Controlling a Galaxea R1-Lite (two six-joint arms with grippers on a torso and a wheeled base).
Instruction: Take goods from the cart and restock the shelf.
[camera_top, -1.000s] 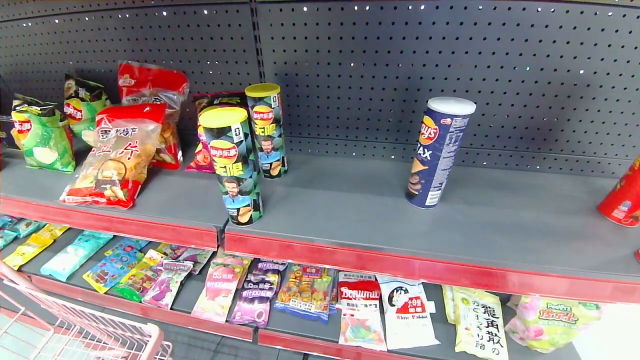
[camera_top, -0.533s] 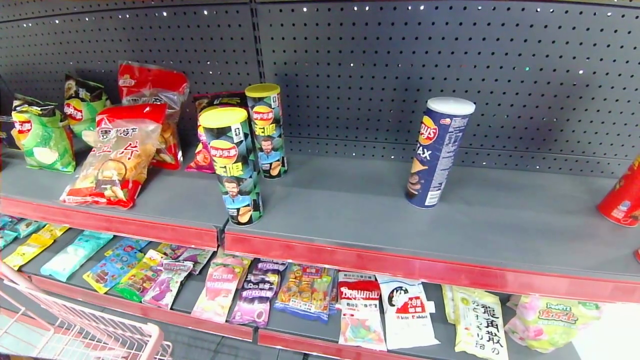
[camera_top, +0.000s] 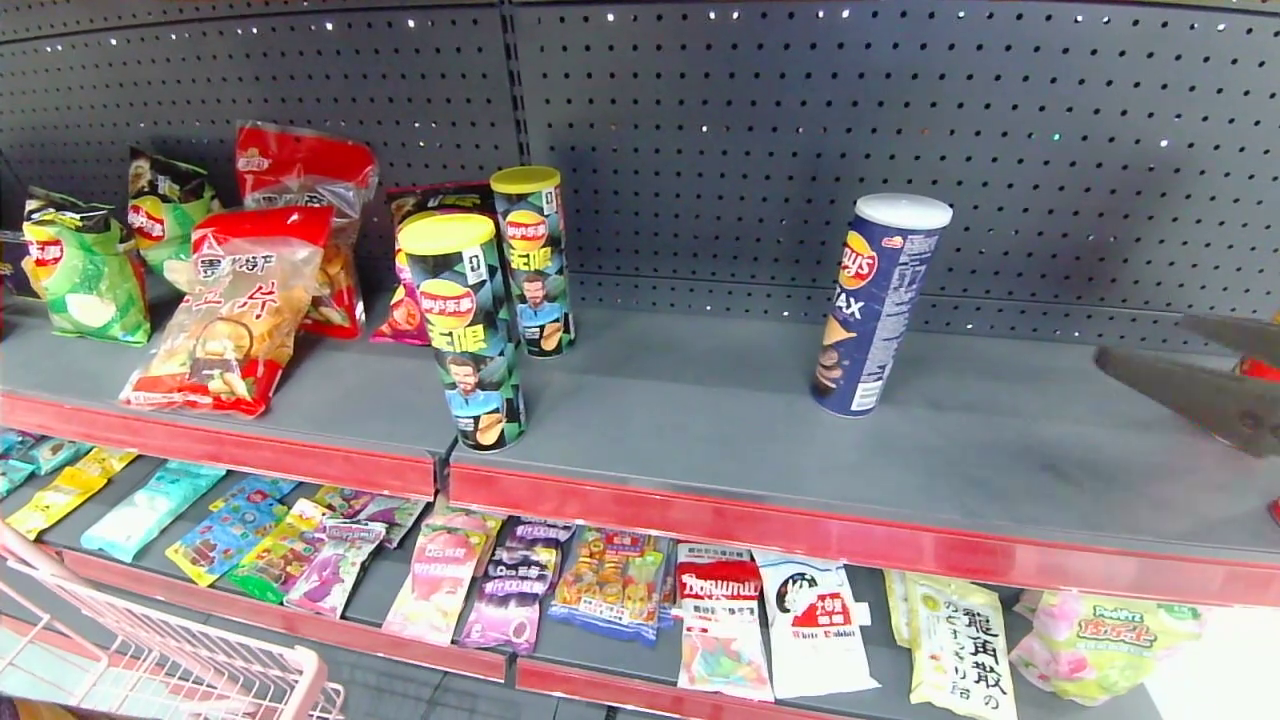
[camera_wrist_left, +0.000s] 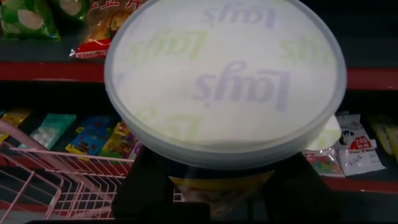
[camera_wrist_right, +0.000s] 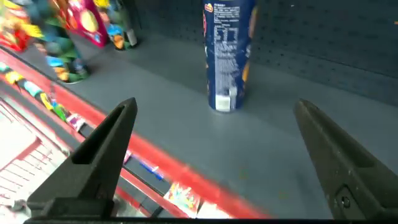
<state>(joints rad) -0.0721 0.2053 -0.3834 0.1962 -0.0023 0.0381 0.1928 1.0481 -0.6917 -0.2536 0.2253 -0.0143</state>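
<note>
Right gripper (camera_top: 1142, 340) newly in at the right edge of the head frame. Two dark fingers now reach over the upper shelf (camera_top: 700, 420), where half a second ago only a red can (camera_top: 1262, 368) stood. The fingers cover most of that can, and a red sliver shows behind them. Shelf stock sits exactly as before and the camera is unshifted, so the arm alone has come in.

Right pincer: spread wide, nothing between the fingers. Its own wrist view shows the blue can (camera_wrist_right: 229, 53) upright on the shelf ahead, framed by the open fingers and untouched. In the head frame the blue can stands right of centre, well apart from the fingertips.

Left pincer: left gripper (camera_wrist_left: 219, 190) is closed around a white-lidded can (camera_wrist_left: 224, 81). The lid is close up to the wrist camera, with dark fingers either side of the body. The pink wire of the cart (camera_wrist_left: 56, 180) and the shelf fronts are seen past it. The task's item is in hand but not yet on the shelf.

Reading: a bare stretch of shelf lies between the yellow-lidded cans (camera_top: 462, 335), centre left, and the blue can, so there is room to place. Cannot tell whether the right arm means to steady stock or is only repositioning. Setting down the held can remains to be done. Risk: the wide fingers so near the red can could knock it.
</note>
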